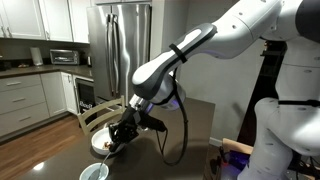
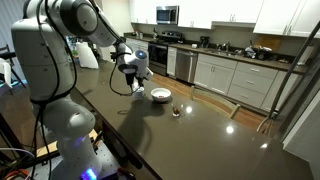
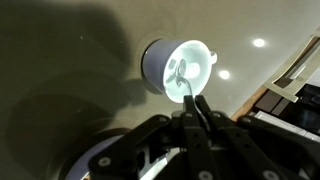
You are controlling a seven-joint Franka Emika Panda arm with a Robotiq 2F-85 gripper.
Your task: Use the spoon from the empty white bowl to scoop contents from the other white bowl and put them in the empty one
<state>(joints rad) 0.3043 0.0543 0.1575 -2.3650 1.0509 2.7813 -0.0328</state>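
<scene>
My gripper is shut on the handle of the slim pale spoon. In the wrist view the spoon's head lies over the glossy inside of the small deep empty white bowl. I cannot tell if it touches the bowl. In an exterior view the gripper hangs tilted just above the wider white bowl, with the small bowl in front. In an exterior view the gripper is beside the wider bowl. The brown contents show in the wider bowl.
Dark glossy table with ceiling light reflections. A cable loops down from the arm. The table's far edge shows in the wrist view. A small dark thing sits in front of the wider bowl in an exterior view. Kitchen cabinets and a fridge stand behind.
</scene>
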